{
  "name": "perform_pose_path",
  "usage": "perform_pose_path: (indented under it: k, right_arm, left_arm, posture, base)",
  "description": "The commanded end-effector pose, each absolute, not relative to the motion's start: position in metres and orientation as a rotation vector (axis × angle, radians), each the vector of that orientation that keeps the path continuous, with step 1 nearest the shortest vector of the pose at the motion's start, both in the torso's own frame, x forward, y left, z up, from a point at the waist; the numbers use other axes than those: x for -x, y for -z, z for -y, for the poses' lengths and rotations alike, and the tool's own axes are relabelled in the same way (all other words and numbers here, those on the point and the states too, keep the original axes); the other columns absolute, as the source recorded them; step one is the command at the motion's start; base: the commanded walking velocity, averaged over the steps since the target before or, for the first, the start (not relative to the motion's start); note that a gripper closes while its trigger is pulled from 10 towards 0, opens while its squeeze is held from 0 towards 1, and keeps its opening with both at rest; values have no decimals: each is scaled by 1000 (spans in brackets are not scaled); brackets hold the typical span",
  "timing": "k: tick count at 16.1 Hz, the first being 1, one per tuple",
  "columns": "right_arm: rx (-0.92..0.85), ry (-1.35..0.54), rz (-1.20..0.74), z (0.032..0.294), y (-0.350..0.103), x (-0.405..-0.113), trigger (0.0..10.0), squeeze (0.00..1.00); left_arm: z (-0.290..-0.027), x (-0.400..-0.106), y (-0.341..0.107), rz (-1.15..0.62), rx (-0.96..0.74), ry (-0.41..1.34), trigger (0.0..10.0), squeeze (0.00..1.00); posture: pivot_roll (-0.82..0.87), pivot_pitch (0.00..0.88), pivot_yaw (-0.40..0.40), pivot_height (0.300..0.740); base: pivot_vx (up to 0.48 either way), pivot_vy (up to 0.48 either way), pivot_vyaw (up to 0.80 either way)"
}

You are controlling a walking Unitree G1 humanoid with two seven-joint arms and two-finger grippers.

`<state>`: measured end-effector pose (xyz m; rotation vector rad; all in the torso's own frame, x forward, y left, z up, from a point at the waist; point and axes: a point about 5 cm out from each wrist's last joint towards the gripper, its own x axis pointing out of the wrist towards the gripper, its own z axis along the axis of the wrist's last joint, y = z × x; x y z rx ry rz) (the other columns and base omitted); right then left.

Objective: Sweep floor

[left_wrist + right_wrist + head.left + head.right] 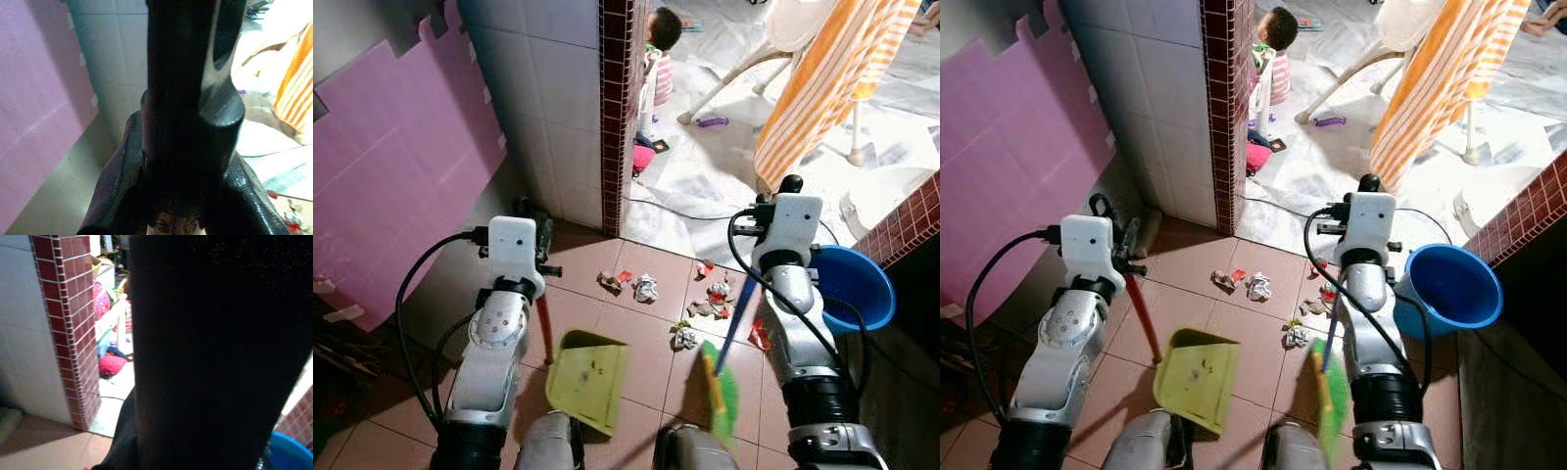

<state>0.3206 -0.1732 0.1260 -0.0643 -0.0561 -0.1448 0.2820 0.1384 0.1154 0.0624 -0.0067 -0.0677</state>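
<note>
— Terracotta floor tiles (646,333) give me the open room; what hems it in?

— I have a pink panel wall (391,166) on my left, a white tiled wall (548,108) ending in a maroon brick pillar (615,117) ahead, and a maroon brick wall edge on my right. Past the pillar the floor runs on under pale sheeting (705,186), where a person (658,59) sits near an orange striped cloth (827,88) and a white plastic chair (773,49).

— Containers?

— A blue bucket (1449,289) sits just beside my right arm; I can't make out anything inside it. The green dustpan (587,377) rests on the tiles between my arms, its tray showing only a few dark specks.

— And the sweeping gear?

— My left hand (544,272) is clamped on the dustpan's red handle (545,328). My right hand (756,279) meets the blue-handled green broom (722,392); whether those fingers grip it I cannot tell. Crumpled paper scraps (644,287) lie scattered ahead of both, more near the broom handle.

— Anything the wrist cameras add?

— The right wrist view catches a pink bundle (111,364) past the pillar. The left wrist view is mostly the dark end of the handle between my fingers (117,181).
</note>
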Motion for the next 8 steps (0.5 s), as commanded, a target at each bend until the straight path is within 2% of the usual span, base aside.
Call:
perform_pose_path:
  k: [1,8]
  right_arm:
    - [18,151,44,172,-127,-319,10000,0]
    - [38,145,62,175,-137,-327,10000,0]
  left_arm:
    - [-139,-281,-119,7,-42,66,10000,0]
    - [-128,-291,-128,37,-22,105,10000,0]
  posture:
    - [7,104,23,740]
    - [-1,87,-2,740]
  base:
    - [0,0,-800]
    - [0,0,-800]
